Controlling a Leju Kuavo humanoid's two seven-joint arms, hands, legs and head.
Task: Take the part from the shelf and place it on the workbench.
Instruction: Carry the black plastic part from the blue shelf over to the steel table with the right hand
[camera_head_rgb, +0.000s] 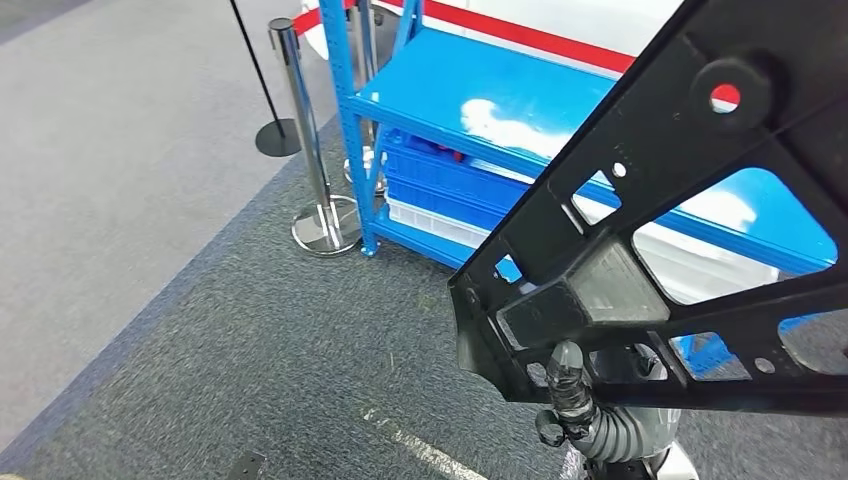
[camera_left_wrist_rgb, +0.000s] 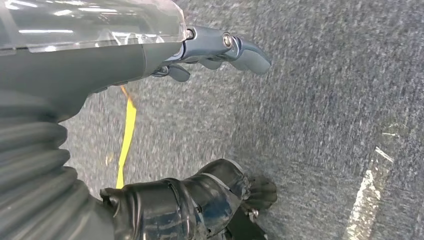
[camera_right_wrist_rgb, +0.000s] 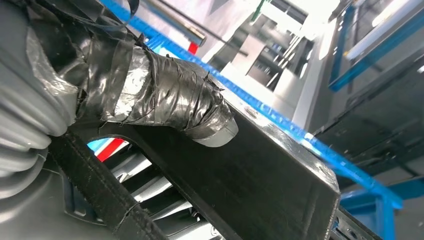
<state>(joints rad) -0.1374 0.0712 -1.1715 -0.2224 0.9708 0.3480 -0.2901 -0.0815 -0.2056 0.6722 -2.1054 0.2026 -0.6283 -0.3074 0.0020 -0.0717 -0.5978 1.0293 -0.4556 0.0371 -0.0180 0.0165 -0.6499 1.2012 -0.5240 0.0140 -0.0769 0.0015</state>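
While the right robot hand (camera_head_rgb: 572, 395) is gripping the black part (camera_head_rgb: 650, 250) clear of the blue shelf (camera_head_rgb: 470, 95), the left robot hand (camera_left_wrist_rgb: 220, 47) is hanging slack; the desk is yet to come.

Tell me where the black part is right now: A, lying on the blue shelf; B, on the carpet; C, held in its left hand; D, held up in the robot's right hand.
D: the right hand grips the black part from below, lifted clear of the blue shelf; the left hand hangs over the carpet holding nothing.

Matt black plastic part (camera_head_rgb: 640, 270), glossy blue painted metal shelf (camera_head_rgb: 480, 100), rough grey carpet (camera_head_rgb: 250, 340).
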